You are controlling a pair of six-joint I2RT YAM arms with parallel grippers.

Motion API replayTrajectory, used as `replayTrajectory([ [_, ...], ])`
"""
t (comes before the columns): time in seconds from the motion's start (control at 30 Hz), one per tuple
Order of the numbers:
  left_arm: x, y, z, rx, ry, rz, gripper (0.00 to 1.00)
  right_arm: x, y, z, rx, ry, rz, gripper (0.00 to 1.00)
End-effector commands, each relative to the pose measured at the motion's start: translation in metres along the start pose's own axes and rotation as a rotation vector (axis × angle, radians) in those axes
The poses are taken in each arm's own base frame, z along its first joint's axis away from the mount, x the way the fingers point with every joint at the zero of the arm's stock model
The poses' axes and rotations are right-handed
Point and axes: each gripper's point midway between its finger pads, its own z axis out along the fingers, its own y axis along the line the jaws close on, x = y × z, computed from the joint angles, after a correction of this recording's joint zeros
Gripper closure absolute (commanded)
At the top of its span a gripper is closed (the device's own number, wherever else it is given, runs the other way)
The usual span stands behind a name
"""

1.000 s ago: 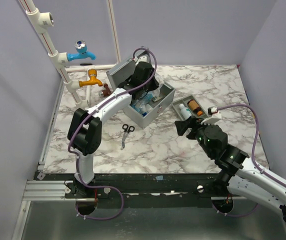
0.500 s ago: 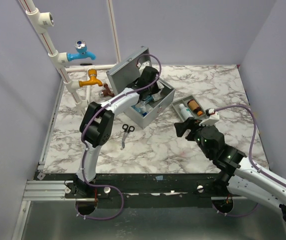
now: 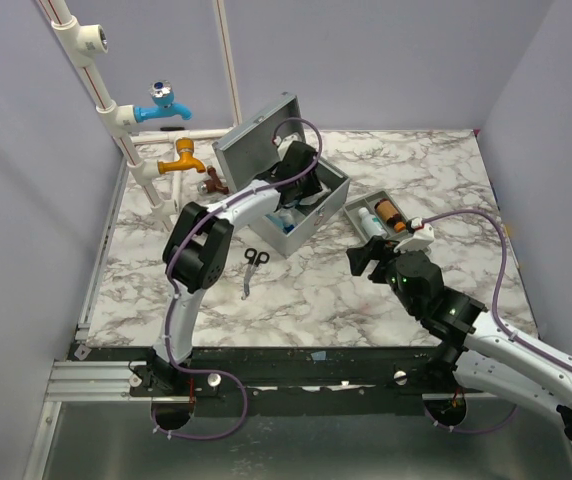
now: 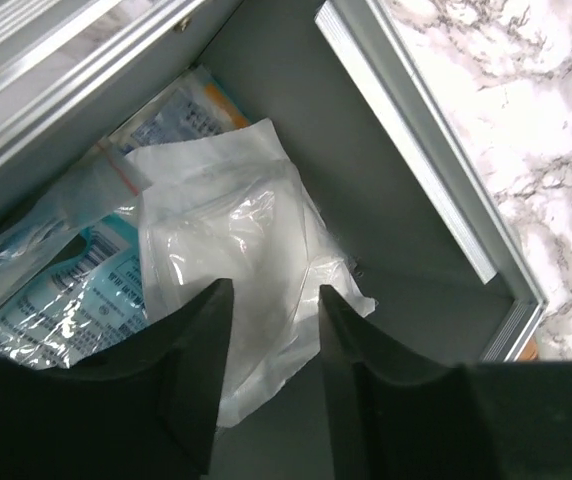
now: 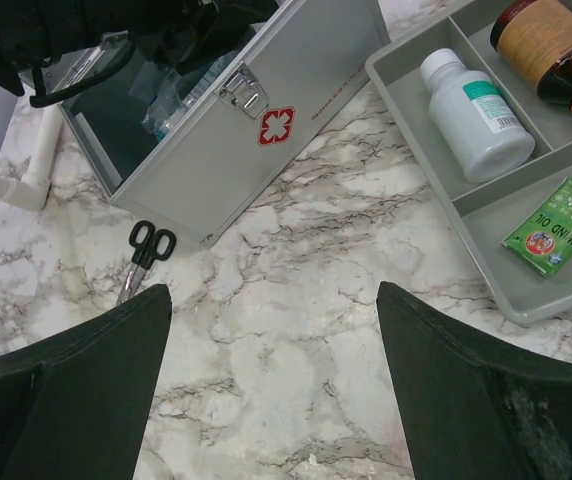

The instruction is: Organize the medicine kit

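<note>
The medicine kit (image 3: 321,212) is a grey metal box standing open at the back centre, its lid (image 3: 251,140) tilted back. It also shows in the right wrist view (image 5: 296,90), with a red cross and a latch. My left gripper (image 3: 301,185) is inside the box. In the left wrist view it (image 4: 274,292) is open just above a clear plastic packet (image 4: 236,250), with blue-printed packets (image 4: 76,300) beside it. The kit's tray (image 3: 354,207) lies on the table to the right of the box. My right gripper (image 3: 366,255) is open and empty above the marble (image 5: 274,290).
The tray (image 5: 491,225) holds a white bottle (image 5: 471,115), a brown bottle (image 5: 546,45) and a green packet (image 5: 556,225). Scissors (image 3: 253,265) lie in front of the box. White pipes with a blue tap (image 3: 163,103) and an orange tap (image 3: 184,158) stand at the back left.
My left arm has swung its elbow towards the box and the gripper has gone deeper inside it. My right gripper has edged slightly down.
</note>
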Motion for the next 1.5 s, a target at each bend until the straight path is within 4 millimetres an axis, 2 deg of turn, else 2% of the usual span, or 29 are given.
replayTrajectory([
  [0.0, -0.014, -0.022, -0.034, 0.079, -0.033, 0.024, 0.55, -0.003, -0.002, 0.000, 0.015, -0.016, 0.014, 0.13],
  [0.2, -0.023, -0.033, -0.067, 0.145, -0.041, 0.084, 0.44, -0.004, -0.005, -0.001, 0.022, -0.021, -0.007, 0.12],
  [0.33, -0.026, -0.045, -0.095, 0.224, -0.041, 0.155, 0.42, -0.009, -0.005, -0.004, 0.026, -0.026, -0.013, 0.12],
  [0.47, -0.023, -0.046, -0.122, 0.271, -0.035, 0.225, 0.39, -0.007, -0.005, -0.006, 0.012, -0.022, -0.003, 0.11],
  [0.67, -0.013, -0.032, -0.164, 0.288, -0.011, 0.275, 0.35, 0.003, 0.005, -0.003, -0.025, 0.039, -0.028, 0.10],
  [0.83, -0.006, -0.005, -0.201, 0.238, -0.025, 0.284, 0.35, 0.012, 0.020, 0.004, -0.076, 0.102, -0.089, 0.09],
  [1.03, 0.016, 0.043, -0.230, 0.139, -0.028, 0.253, 0.35, 0.028, 0.041, 0.015, -0.169, 0.178, -0.185, 0.11],
  [1.2, 0.031, 0.082, -0.254, 0.072, -0.055, 0.221, 0.34, 0.050, 0.049, 0.026, -0.203, 0.257, -0.212, 0.12],
  [1.33, 0.044, 0.110, -0.266, 0.018, -0.060, 0.193, 0.31, 0.065, 0.056, 0.029, -0.242, 0.305, -0.213, 0.12],
  [1.47, 0.065, 0.136, -0.262, -0.037, -0.009, 0.162, 0.26, 0.072, 0.071, 0.033, -0.314, 0.327, -0.196, 0.13],
])
